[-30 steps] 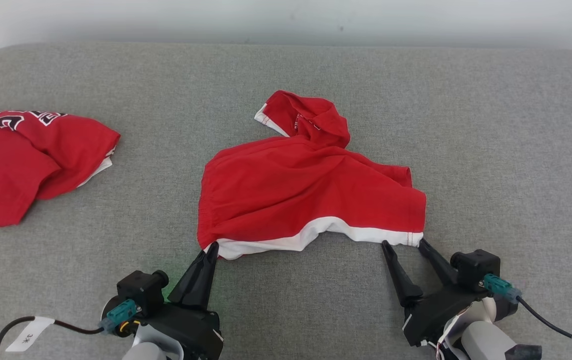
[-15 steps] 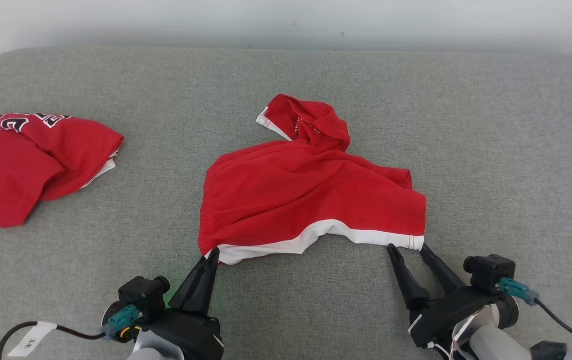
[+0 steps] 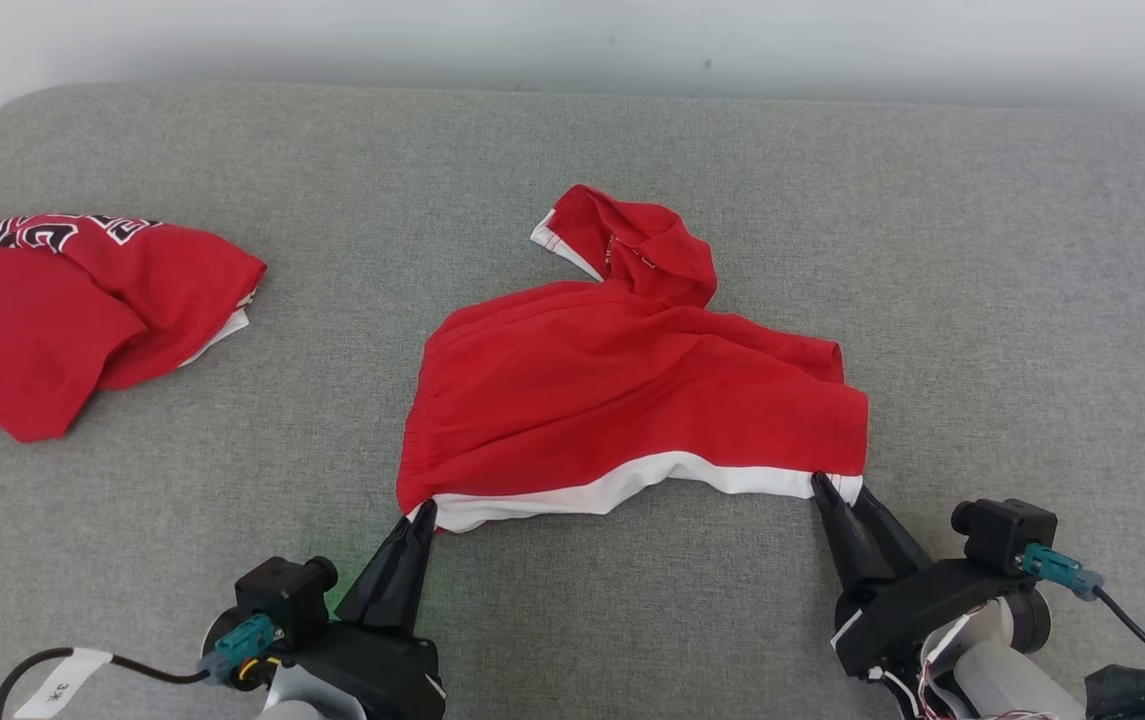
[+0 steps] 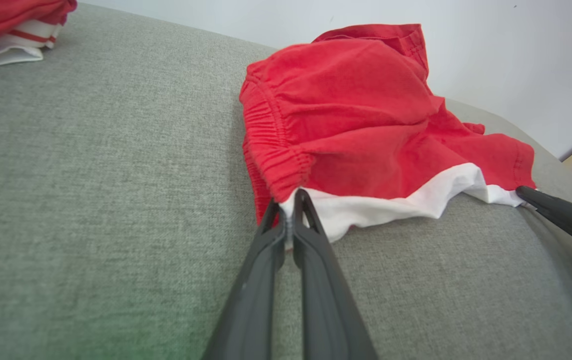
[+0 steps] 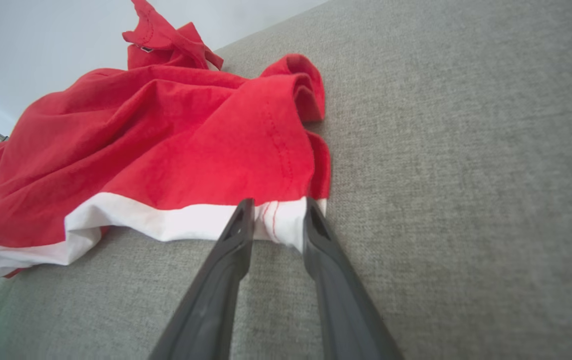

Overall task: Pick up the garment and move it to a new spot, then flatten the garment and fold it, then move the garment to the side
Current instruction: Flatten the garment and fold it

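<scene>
Right fingers (image 3: pixel 837 525) narrowed around the red garment (image 3: pixel 632 400).

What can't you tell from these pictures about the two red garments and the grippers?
- Second red garment: head view, the left edge cuts it off; folds hide part of its lettering.
- Centre garment: head view, the bunched far end hides its own shape.
- Right gripper: right wrist view, the white hem sits between its fingers; grip unclear.

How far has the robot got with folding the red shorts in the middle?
Early on. The garment lies rumpled and unfolded on the grey cushion. In hand: the left gripper pinches one white hem corner; the right gripper straddles the other, jaws not yet clamped. Left: flattening, folding, moving it aside.
</scene>
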`<state>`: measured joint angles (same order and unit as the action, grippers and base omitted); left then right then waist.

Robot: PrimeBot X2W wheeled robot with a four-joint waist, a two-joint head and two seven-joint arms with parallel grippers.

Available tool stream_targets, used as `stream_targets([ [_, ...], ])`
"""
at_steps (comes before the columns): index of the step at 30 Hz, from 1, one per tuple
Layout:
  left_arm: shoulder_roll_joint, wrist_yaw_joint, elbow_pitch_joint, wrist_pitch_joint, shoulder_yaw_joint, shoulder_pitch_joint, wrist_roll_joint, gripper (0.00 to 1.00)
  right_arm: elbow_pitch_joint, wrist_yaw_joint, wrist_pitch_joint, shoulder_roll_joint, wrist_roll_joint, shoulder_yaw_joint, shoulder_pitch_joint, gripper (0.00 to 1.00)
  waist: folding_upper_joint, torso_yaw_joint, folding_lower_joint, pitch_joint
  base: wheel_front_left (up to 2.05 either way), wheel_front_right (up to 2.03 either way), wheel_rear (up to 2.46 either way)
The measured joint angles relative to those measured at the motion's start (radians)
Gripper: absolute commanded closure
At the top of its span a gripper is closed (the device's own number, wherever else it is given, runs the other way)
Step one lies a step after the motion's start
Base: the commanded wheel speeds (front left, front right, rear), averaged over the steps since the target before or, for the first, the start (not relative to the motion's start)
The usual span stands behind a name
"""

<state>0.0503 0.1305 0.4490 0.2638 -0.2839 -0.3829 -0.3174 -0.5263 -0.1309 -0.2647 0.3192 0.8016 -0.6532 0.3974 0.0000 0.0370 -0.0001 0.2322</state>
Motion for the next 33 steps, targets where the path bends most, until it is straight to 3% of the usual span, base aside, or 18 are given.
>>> stream_targets([
  [4,0.000,0.000,-0.002,0.000,0.002,0.004,0.000,1.00,-0.005,0.000,0.000,0.012,0.000,-0.019,0.001,0.65,0.0001,-0.004,0.0000,0.001,0.00,0.00,0.00],
  [6,0.000,0.000,-0.003,0.000,0.002,0.004,-0.002,1.00,-0.010,0.000,-0.001,0.015,0.001,-0.026,0.004,0.89,0.0000,-0.006,0.0000,0.002,0.00,0.00,0.00],
  [8,0.000,0.000,-0.003,0.000,0.001,0.004,-0.002,1.00,-0.013,0.000,-0.001,0.015,0.001,-0.028,0.005,1.00,0.0000,-0.007,0.0000,0.001,0.00,0.00,0.00],
  [16,0.000,0.000,0.002,0.000,-0.003,-0.011,-0.016,1.00,0.016,0.000,0.001,0.021,-0.001,-0.025,0.023,1.00,0.0001,-0.007,0.0002,-0.021,0.00,0.00,0.00],
  [21,0.025,0.000,-0.011,0.000,-0.049,-0.052,-0.034,1.00,0.073,0.000,0.001,0.034,-0.002,0.040,0.031,1.00,0.0001,0.000,0.0001,-0.061,0.00,0.00,0.00],
  [28,0.116,0.000,-0.012,0.000,-0.127,-0.198,-0.079,1.00,0.128,0.000,0.001,0.038,0.015,0.045,0.101,1.00,0.0001,0.012,0.0000,-0.137,0.00,0.00,0.00],
  [33,0.211,0.000,0.033,0.000,-0.194,-0.384,-0.129,1.00,0.125,0.000,0.001,0.039,0.043,0.033,0.225,1.00,0.0001,0.019,0.0001,-0.186,0.00,0.00,0.00],
])
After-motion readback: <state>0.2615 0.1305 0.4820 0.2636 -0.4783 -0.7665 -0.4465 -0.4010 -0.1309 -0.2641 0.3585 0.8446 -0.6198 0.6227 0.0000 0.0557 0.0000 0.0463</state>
